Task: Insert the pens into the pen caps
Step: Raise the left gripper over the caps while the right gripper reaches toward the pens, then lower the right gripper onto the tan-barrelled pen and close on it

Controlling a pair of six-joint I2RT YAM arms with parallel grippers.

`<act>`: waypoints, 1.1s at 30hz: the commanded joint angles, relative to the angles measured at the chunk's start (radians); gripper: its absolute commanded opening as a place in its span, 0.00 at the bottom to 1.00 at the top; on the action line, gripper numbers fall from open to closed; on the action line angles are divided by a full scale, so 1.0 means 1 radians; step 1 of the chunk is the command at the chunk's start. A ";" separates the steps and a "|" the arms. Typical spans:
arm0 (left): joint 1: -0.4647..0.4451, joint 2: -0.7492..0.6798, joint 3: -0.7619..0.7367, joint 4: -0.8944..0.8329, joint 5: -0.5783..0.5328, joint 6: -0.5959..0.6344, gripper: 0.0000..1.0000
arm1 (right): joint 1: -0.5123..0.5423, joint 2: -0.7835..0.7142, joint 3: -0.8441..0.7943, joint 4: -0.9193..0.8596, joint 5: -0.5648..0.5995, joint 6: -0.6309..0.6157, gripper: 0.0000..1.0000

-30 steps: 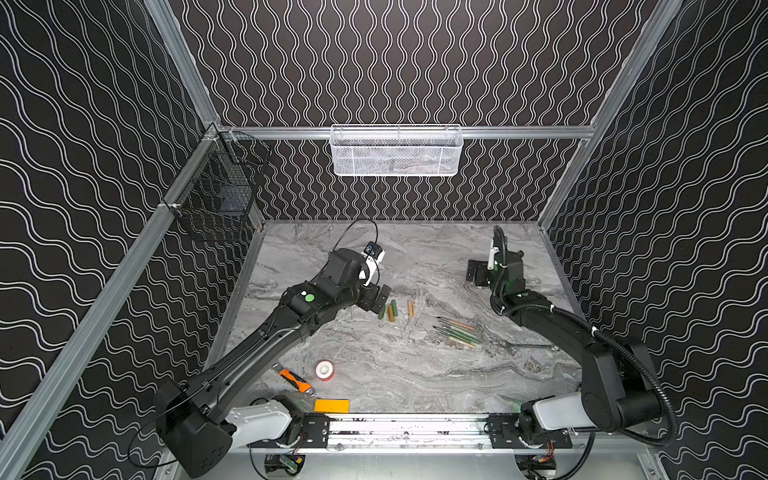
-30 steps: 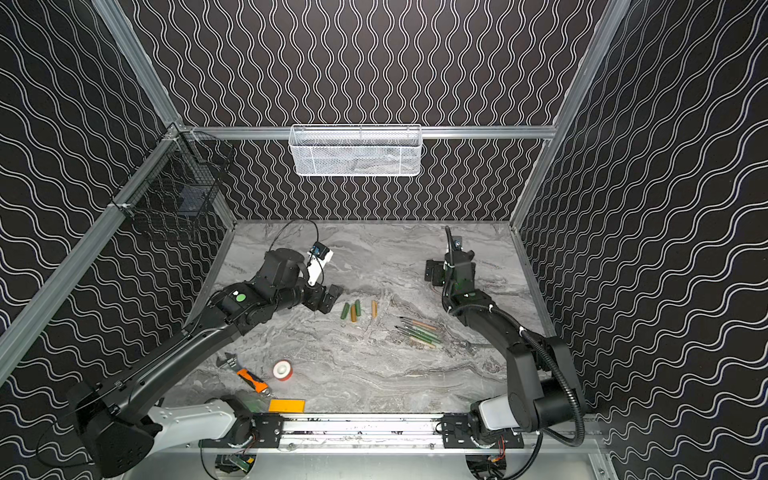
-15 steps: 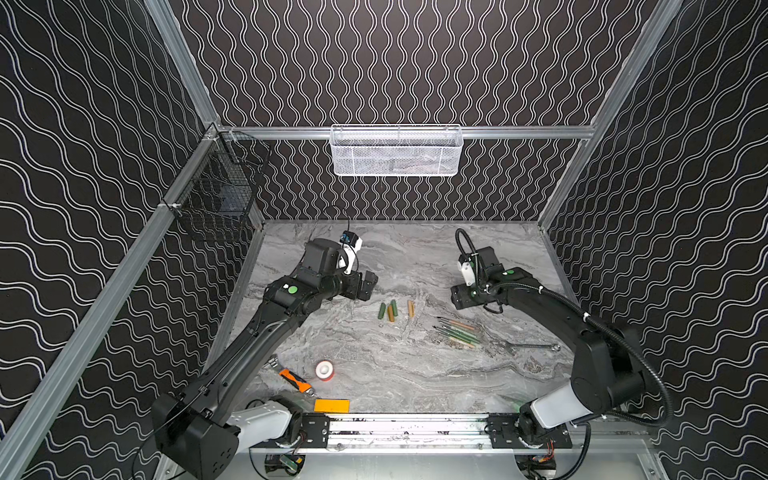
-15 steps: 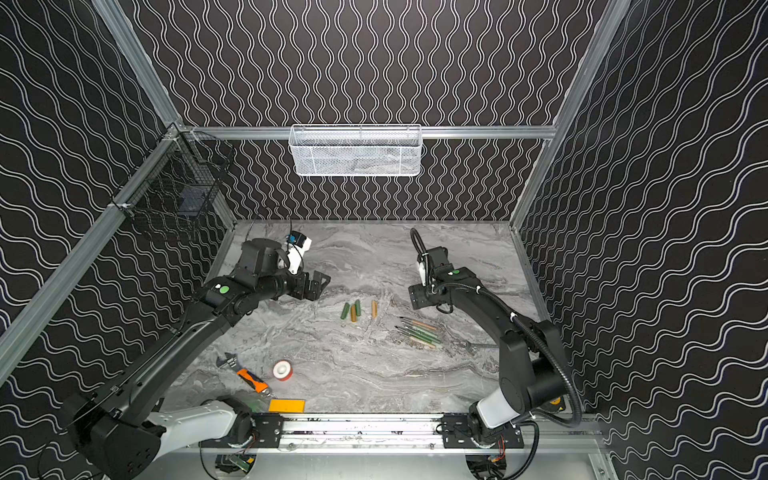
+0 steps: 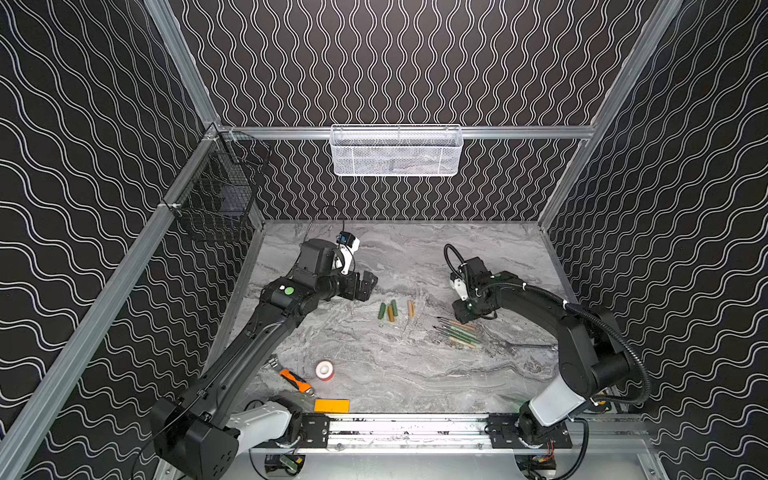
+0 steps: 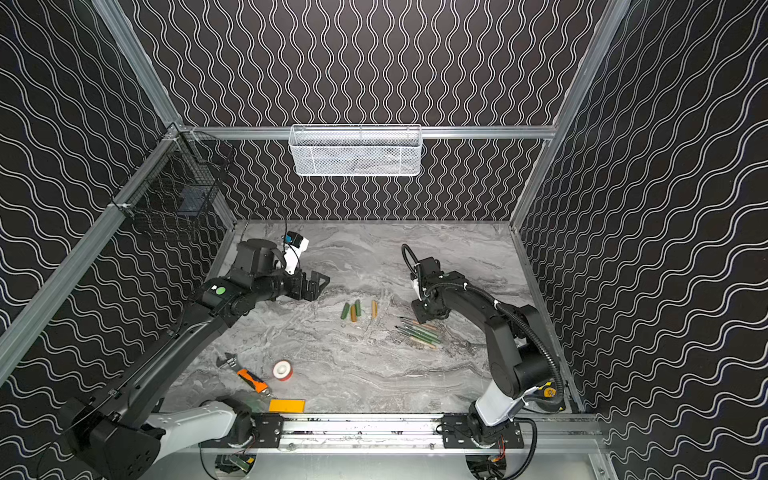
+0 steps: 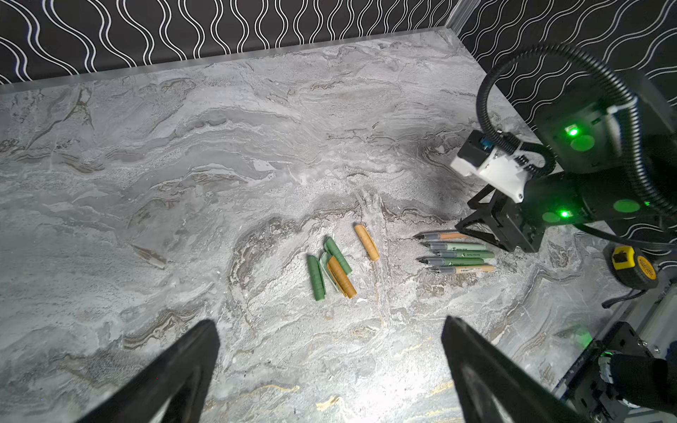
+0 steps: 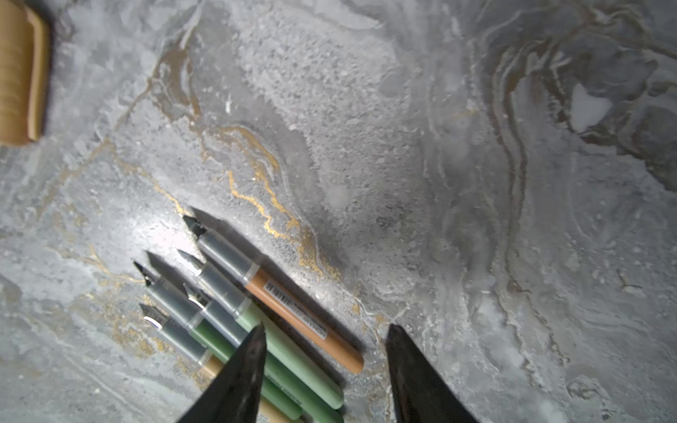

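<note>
Five thin uncapped pens with pale green or tan barrels, flat and parallel on the grey marble-patterned counter, long axes across it, nibs toward the middle, rear ends directly under the black right gripper. Jaws there apart, clamped on nothing, astride the rear of the outermost tan barrel, one fingertip over the neighbouring pale green one. Probably calls for a close across that barrel, square to its length. Just past the nibs, a loose cluster of short stubby pen caps, dark green and tan, one tan cap a little apart on the pen side. Nearer to those: the black left gripper, spread wide and empty above bare counter, short of the caps and touching none. Cannot tell whether the right fingertips touch the counter. Barrel ends hidden behind them in the right wrist view; fingertips hidden under the gripper body in both top views. One pale cap half buried beneath the cluster, so count of caps uncertain.
</note>
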 commanded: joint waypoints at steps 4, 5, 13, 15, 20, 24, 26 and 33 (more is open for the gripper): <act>0.012 -0.005 -0.003 0.039 0.027 -0.011 0.99 | 0.053 0.020 -0.017 0.006 0.024 -0.077 0.55; 0.013 -0.006 -0.003 0.039 0.026 -0.011 0.99 | 0.053 0.024 -0.016 0.015 0.032 -0.077 0.55; 0.019 -0.016 -0.004 0.038 0.029 -0.013 0.99 | 0.053 0.050 -0.003 0.040 0.050 -0.067 0.47; 0.019 -0.021 -0.006 0.037 0.026 -0.012 0.98 | 0.053 0.055 -0.006 0.043 0.050 -0.069 0.46; 0.019 -0.028 -0.009 0.039 0.024 -0.010 0.98 | 0.053 0.065 -0.007 0.048 0.050 -0.070 0.46; 0.021 -0.029 -0.008 0.038 0.026 -0.010 0.99 | 0.053 0.066 -0.004 0.053 0.053 -0.070 0.46; 0.021 -0.031 -0.007 0.039 0.023 -0.008 0.98 | 0.053 0.071 -0.004 0.055 0.057 -0.071 0.45; 0.022 -0.029 -0.009 0.038 0.026 -0.008 0.99 | 0.049 0.088 0.005 0.049 0.051 -0.076 0.43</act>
